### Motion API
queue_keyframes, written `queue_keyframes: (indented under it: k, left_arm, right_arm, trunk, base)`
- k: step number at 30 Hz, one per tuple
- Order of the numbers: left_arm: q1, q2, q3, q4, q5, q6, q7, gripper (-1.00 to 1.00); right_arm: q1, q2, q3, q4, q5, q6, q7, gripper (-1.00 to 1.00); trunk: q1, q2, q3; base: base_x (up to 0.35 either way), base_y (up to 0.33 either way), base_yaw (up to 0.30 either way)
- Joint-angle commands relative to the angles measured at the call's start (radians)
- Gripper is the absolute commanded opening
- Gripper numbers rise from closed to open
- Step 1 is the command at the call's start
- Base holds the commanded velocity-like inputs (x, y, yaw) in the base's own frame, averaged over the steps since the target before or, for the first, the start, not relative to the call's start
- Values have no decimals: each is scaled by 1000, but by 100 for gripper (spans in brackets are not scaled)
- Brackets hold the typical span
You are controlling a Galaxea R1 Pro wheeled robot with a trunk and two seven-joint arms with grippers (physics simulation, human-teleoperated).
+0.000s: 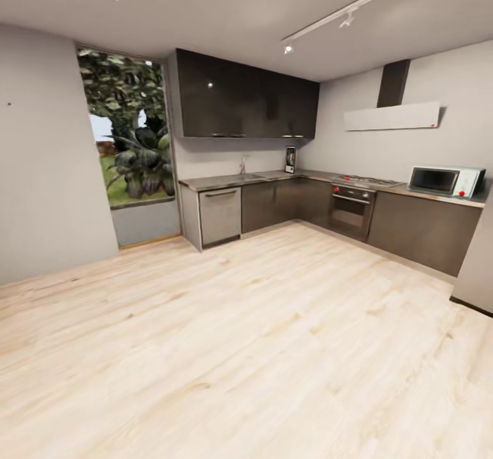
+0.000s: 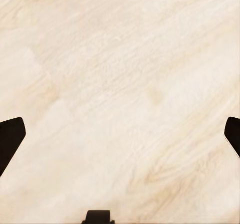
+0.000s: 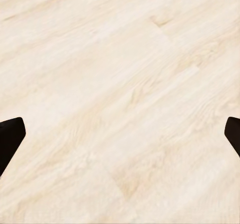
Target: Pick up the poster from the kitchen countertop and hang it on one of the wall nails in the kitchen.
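Head view of the kitchen from across the room, read left to right: a bare grey wall carrying 1 small dark speck that may be a wall nail (image 1: 9, 104), too small to confirm; a tall window onto green foliage (image 1: 127, 130); a bank of glossy black upper cabinets (image 1: 246, 96); and the long grey L-shaped kitchen countertop (image 1: 226, 181) on dark brown cabinets, with its tap and sink near the left run, a gas hob (image 1: 366, 181) above a built-in oven, and a white microwave (image 1: 445, 180) at the right end. The small portrait black-framed poster (image 1: 290, 159) stands upright, long axis vertical, on the countertop in the inner corner of the L, leaning at the back wall. It lies ahead and slightly right of the view's centre, well apart from the robot across pale wooden plank floor (image 1: 239, 349), so by judgement the right arm is marginally the nearer once the base has closed in. In each wrist view the left gripper (image 2: 120, 141) and the right gripper (image 3: 120, 141) points down at the floor, dark fingertips spread to opposite edges, holding nothing
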Motion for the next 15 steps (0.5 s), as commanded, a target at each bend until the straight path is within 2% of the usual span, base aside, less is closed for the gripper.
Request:
queue_keyframes:
  k: [1, 15]
  left_arm:
    - [0, 0, 1, -1, 0, -2, 0, 100]
    - [0, 0, 1, -1, -1, -2, 0, 100]
  right_arm:
    - [-1, 0, -1, 0, -1, -3, -1, 100]
    - [-1, 0, 1, 1, -1, -3, -1, 100]
  trunk:
    - [1, 0, -1]
    - [1, 0, -1]
  base:
    - [334, 0, -4]
    - [334, 0, -1]
